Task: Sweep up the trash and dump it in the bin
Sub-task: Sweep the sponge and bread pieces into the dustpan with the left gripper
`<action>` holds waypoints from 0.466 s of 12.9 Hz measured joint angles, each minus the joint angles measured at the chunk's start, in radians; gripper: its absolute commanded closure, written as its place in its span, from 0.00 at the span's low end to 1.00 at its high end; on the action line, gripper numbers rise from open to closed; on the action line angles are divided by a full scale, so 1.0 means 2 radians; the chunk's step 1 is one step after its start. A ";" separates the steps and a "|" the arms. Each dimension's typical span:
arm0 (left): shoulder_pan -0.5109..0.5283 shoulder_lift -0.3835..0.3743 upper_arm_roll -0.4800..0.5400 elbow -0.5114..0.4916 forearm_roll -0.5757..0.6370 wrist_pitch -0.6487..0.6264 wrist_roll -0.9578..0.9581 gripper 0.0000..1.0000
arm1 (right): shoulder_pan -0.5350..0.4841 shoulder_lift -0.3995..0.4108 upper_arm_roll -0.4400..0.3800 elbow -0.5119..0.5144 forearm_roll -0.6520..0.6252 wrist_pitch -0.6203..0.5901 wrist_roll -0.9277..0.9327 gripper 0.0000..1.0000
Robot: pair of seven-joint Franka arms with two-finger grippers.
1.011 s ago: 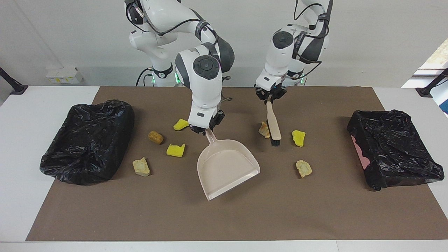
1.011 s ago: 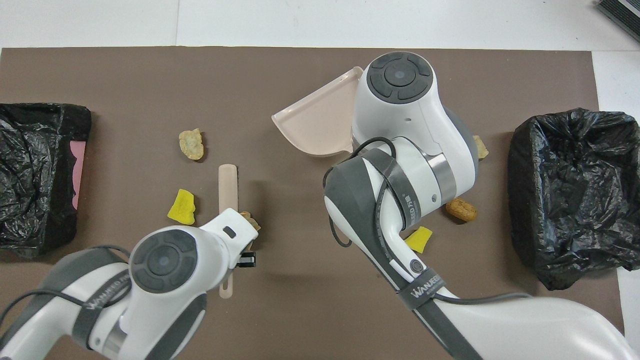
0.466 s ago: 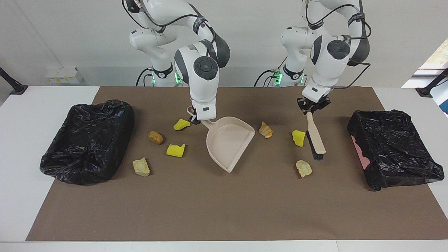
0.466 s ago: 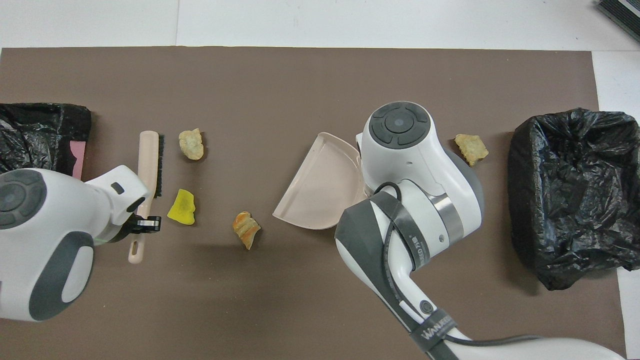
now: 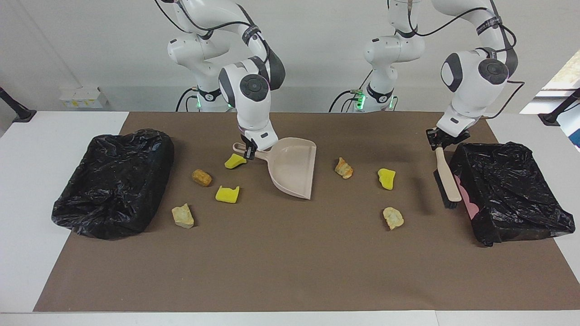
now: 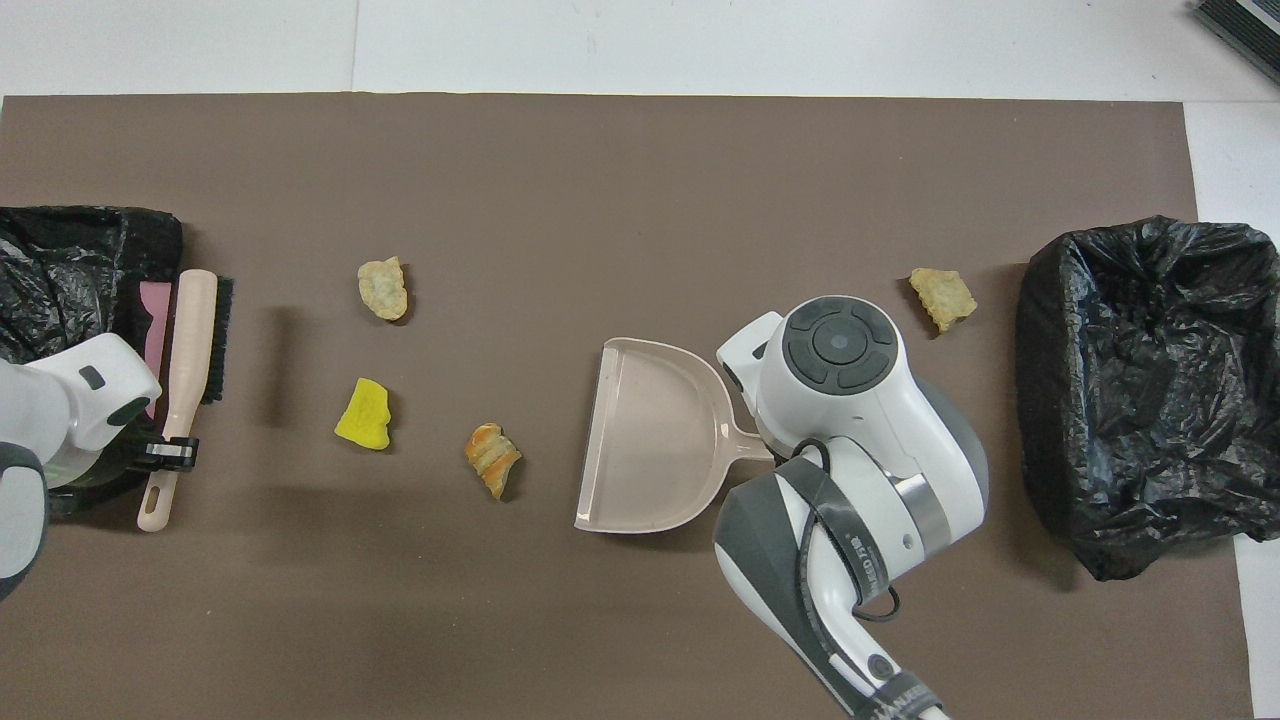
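brown mat covers the middle of the white table, with white bare at both ends. two bins lined with black bags sit on it: one bin at the right arm's end, the other bin at the left arm's end. right gripper is pinched on the handle of the beige dustpan, which hangs tilted with its open mouth toward the left arm's end. left gripper is pinched on the handle of the beige brush, which hangs bristles down just beside the bin at the left arm's end. trash lies loose on the mat. beside and below the right gripper: yellow piece, yellow block, brown lump, tan lump. between the dustpan and the brush: orange lump, yellow chunk, beige lump.
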 measured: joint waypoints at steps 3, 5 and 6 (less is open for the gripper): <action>-0.012 -0.003 -0.011 -0.035 0.000 -0.001 -0.017 1.00 | -0.001 0.000 0.001 -0.011 0.000 0.022 -0.013 1.00; -0.053 -0.004 -0.013 -0.053 -0.001 -0.001 -0.070 1.00 | 0.000 0.003 0.001 -0.016 0.000 0.027 -0.013 1.00; -0.079 -0.004 -0.015 -0.058 -0.001 0.000 -0.098 1.00 | 0.001 0.006 0.001 -0.017 -0.002 0.029 -0.014 1.00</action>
